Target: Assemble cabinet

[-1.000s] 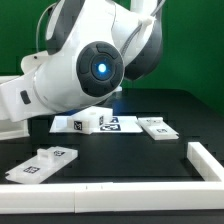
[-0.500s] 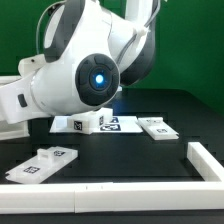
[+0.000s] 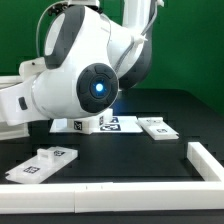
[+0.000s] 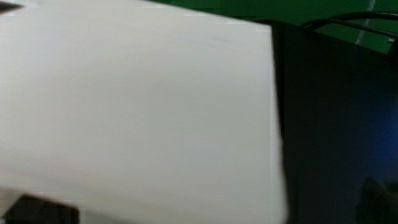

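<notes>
In the wrist view a large blurred white cabinet piece [image 4: 143, 110] fills most of the picture, right against the camera and reaching down between the jaws. My gripper [image 4: 205, 216] is open; both dark fingertips show. In the exterior view the gripper and most of this piece are hidden behind the big white arm [image 3: 90, 70], which is raised above the table. A small white tagged cabinet part [image 3: 88, 123] sits on the marker board [image 3: 118, 124]. Tagged flat panels lie at the exterior view's right [image 3: 158, 127] and front left [image 3: 42, 163].
A long plain white rail [image 3: 110, 196] runs along the table's front edge, and a shorter one [image 3: 208, 164] runs along the exterior view's right. A green wall stands behind the black table.
The arm's wrist joint has turned and shifted slightly toward the exterior view's left. The parts on the table have not moved.
</notes>
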`<state>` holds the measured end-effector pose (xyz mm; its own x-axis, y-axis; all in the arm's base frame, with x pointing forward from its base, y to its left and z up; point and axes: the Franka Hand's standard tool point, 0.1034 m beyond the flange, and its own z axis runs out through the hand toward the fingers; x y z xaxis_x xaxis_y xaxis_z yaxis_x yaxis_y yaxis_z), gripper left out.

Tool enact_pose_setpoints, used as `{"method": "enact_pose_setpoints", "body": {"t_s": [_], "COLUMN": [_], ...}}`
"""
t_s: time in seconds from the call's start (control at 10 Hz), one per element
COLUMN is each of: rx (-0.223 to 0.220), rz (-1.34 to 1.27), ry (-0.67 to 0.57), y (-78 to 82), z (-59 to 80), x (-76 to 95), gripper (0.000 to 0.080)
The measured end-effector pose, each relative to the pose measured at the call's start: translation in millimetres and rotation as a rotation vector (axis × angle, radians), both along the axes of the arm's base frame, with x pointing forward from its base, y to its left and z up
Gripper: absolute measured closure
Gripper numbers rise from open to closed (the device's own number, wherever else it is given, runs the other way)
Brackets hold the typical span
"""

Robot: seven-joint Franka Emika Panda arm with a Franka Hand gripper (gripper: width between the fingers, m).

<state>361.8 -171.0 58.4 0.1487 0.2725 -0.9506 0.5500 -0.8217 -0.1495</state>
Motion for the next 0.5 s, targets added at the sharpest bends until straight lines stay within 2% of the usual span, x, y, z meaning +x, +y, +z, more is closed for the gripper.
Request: {"method": "enact_pose_setpoints", "body": {"t_s": [0.2, 0.3, 0.4, 0.5], "rx": [0.0, 0.0, -0.001, -0.006], "rz": [0.0, -0.001, -0.002, -0.007], "ry": [0.0, 0.002, 0.005, 0.013], "y": [-0.1, -0.1, -0.1, -0.4], "z": [-0.1, 0.2, 0.7, 2.7], "x": [-0.1, -0.4, -0.8, -2.4], "gripper": [0.0257, 0.0257, 0.0441, 0.0573]}}
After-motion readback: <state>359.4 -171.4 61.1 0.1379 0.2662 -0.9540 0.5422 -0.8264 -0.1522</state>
